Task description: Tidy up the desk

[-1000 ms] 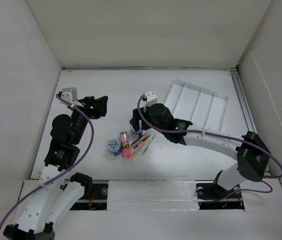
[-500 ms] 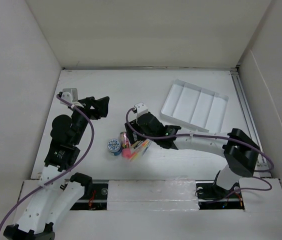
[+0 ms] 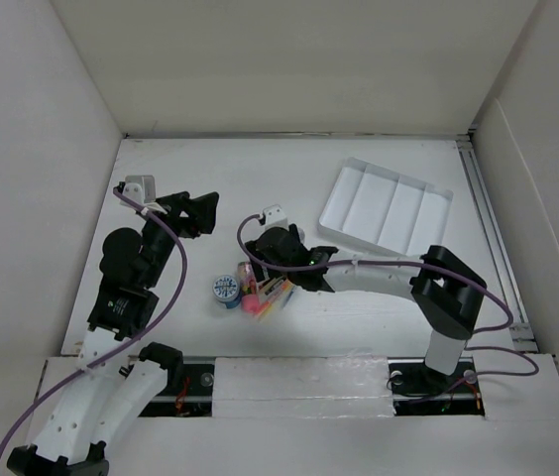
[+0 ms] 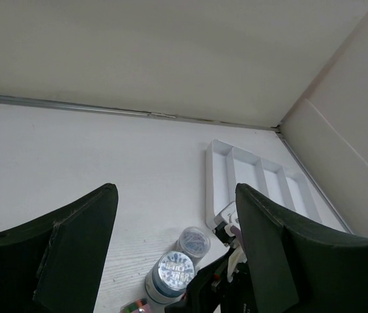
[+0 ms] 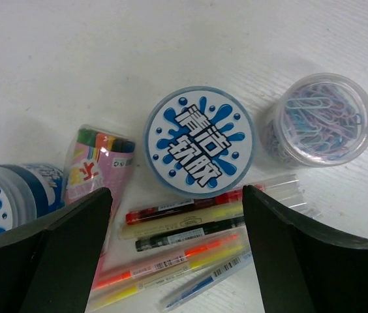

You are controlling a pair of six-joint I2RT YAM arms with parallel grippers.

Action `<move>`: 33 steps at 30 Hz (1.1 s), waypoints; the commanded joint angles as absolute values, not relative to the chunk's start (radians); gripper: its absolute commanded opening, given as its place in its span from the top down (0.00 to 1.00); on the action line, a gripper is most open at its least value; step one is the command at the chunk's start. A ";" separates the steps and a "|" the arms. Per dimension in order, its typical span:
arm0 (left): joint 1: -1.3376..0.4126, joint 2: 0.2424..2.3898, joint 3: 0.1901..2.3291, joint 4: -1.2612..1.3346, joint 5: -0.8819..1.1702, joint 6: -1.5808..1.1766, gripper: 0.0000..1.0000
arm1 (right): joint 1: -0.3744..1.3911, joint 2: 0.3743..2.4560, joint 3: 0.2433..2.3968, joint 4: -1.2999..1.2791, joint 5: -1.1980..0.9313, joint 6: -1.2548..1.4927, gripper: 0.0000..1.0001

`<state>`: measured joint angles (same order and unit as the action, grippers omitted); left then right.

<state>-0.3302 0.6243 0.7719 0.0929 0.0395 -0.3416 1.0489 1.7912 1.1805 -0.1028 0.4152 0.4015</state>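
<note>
On the white desk [image 3: 215, 164] lies a heap of stationery. In the right wrist view it is a blue-and-white lidded jar [image 5: 200, 140], a clear jar of paper clips [image 5: 321, 117], a pink crayon pack [image 5: 96, 163], a second blue jar [image 5: 1, 195] and several pens [image 5: 190, 238]. My right gripper [image 5: 176, 199] hangs open just above the pens, holding nothing. From the top view it [image 3: 260, 270] covers part of the heap, beside a blue jar [image 3: 225, 290]. Open and empty, my left gripper [image 3: 198, 210] is raised left of the heap.
A white tray [image 3: 389, 206] with ridged compartments lies at the back right, tilted, and also shows as the tray [image 4: 256, 186] in the left wrist view. White walls enclose the desk on three sides. The right arm [image 3: 379, 273] stretches across the desk's middle.
My right gripper has moved down over the stationery heap. The left arm has stayed in place.
</note>
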 commanded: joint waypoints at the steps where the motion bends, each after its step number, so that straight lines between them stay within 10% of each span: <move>1: -0.331 0.617 0.767 0.153 0.064 -0.337 0.31 | 1.058 1.795 1.242 -0.126 0.503 0.446 0.14; 8: -0.331 0.620 0.764 0.158 0.068 -0.339 0.31 | 1.058 1.900 1.325 -0.087 0.548 0.443 0.11; 15: -0.331 0.633 0.769 0.150 0.071 -0.337 0.31 | 1.058 1.994 1.391 -0.055 0.606 0.431 0.27; 33: -0.331 0.646 0.765 0.169 0.109 -0.345 0.31 | 0.922 1.738 1.345 0.110 0.586 0.371 0.44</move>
<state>-0.3302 0.6510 0.7673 0.1020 0.0868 -0.3420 1.0031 1.8599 1.3411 -0.0177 0.5686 0.3866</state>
